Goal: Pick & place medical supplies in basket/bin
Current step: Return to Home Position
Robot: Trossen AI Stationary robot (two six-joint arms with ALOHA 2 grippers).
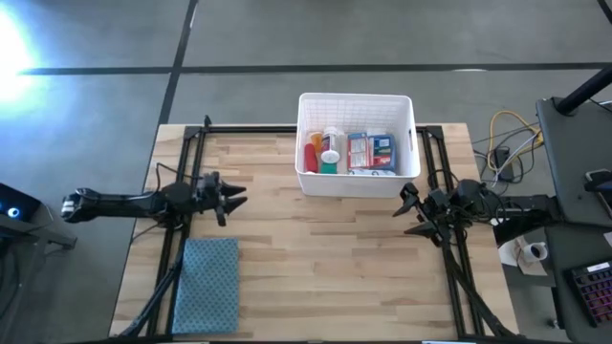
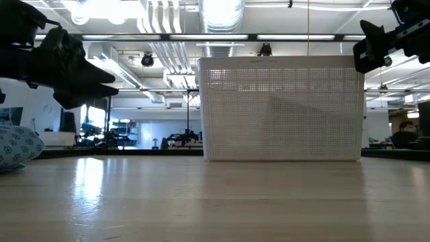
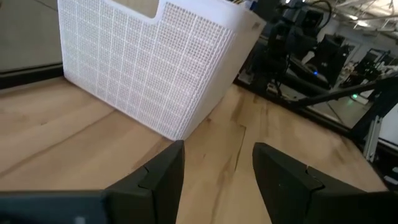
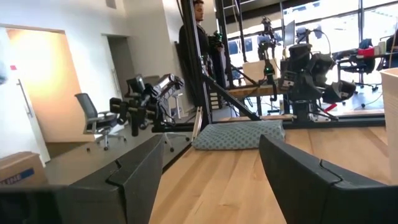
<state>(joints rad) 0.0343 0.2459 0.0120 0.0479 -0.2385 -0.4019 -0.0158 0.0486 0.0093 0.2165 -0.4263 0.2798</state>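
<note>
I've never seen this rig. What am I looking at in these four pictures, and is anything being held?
It is a robot with two dark arms at a wooden table. One picture looks straight down, one looks level across the tabletop, and two come from wrist cameras. The left end effector and right end effector hover at either side, both open, holding nothing. The white bin holds the medical supplies. A blue-grey cloth lies on the table near the left arm.

One white bin [image 1: 356,103], one folded blue cloth [image 1: 206,287], one table [image 1: 316,258].
</note>
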